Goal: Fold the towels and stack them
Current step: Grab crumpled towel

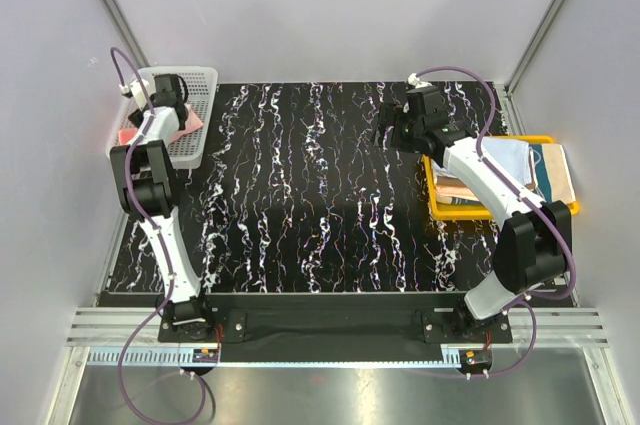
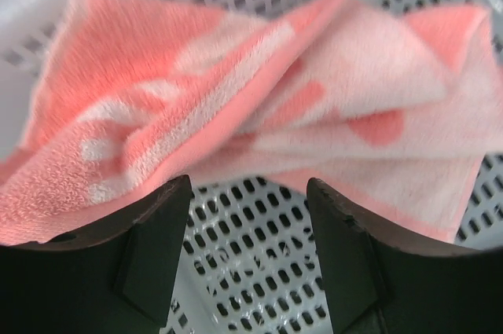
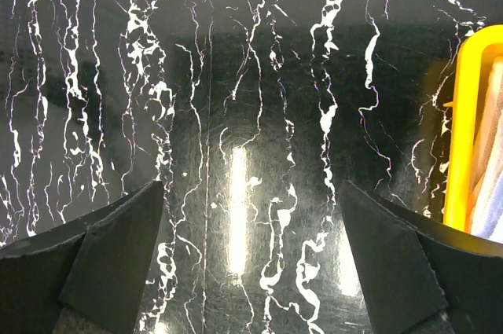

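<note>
1. Nearest the arm bases, the black marbled table [image 1: 300, 205] showed no cloth spread across its middle for folding.
2. Further in on the right, the yellow tray [image 1: 436, 207] held a stack of folded towels [image 1: 520, 167], with a teal-and-cream one showing at the outer side.
3. The right gripper [image 3: 253, 192] hovered over the table just beside the tray's inner rim, jaws wide apart and empty. A careless swing towards the tray could have clipped that rim and skewed the stack.
4. At the far left stood the white mesh basket [image 1: 200, 75], with the coral pink towel [image 2: 259, 106] lying rumpled inside it, part of it draped at the rim.
5. The left gripper [image 2: 247, 189] hung just above that towel, fingers parted, nothing between them.
   - Closing on a bunched fold instead of an edge would likely have brought the cloth out in a clump, awkward to lay flat.
   - A fingertip pushed too deep might have snagged the mesh and dragged or lifted the light basket along with the towel.
</note>
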Tool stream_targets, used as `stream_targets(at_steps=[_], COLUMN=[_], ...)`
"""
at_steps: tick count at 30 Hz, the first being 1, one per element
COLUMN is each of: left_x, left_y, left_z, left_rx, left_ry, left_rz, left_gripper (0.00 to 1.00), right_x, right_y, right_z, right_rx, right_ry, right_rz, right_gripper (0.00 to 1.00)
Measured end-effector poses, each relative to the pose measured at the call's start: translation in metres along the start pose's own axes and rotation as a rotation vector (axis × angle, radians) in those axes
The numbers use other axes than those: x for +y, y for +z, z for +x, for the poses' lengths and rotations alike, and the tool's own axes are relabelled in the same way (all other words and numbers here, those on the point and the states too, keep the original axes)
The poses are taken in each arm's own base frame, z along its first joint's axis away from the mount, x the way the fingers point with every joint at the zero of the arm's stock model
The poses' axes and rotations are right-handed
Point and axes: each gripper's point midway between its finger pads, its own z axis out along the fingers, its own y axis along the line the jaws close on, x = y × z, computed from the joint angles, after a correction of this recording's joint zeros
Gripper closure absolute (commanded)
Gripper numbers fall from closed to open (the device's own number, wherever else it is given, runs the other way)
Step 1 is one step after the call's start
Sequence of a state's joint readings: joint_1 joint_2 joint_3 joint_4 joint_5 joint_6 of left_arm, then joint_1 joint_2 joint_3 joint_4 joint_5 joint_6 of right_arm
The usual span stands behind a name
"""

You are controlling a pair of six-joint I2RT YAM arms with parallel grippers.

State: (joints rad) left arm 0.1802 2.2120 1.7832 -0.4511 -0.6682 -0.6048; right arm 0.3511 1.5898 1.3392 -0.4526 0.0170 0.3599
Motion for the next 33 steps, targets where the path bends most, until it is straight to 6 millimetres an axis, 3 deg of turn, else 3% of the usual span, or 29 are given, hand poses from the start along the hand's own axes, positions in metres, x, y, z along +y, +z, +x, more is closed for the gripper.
stream_targets(at_steps=[3, 9, 19, 27, 33], left_x=[-0.001, 0.013, 0.028, 0.027, 0.029], left_y=[-0.001, -0.022, -0.041, -0.031, -0.010], left_z=[-0.016, -0.017, -0.046, -0.057, -0.048], left_rx=[-0.053, -0.100, -0.204, -0.205, -0.156], left_ry=[-0.012, 0.003, 0.005, 0.021, 0.066], left_rz=[0.005, -0.009, -0.025, -0.053, -0.091], left_gripper=[0.34, 0.34, 0.31, 0.29, 0.29], right_x=[0.001, 0.000, -0.003, -0.004, -0.002], right_y=[0.000, 0.003, 0.010, 0.017, 0.021], right_z=[-0.001, 0.000, 0.008, 0.016, 0.022], right_rx=[-0.005, 0.000, 0.029, 0.054, 0.077], right_ry=[0.000, -0.001, -0.001, -0.004, -0.005], right_rz=[-0.003, 0.000, 0.009, 0.015, 0.004], right_gripper=[0.00, 0.00, 0.00, 0.00, 0.00])
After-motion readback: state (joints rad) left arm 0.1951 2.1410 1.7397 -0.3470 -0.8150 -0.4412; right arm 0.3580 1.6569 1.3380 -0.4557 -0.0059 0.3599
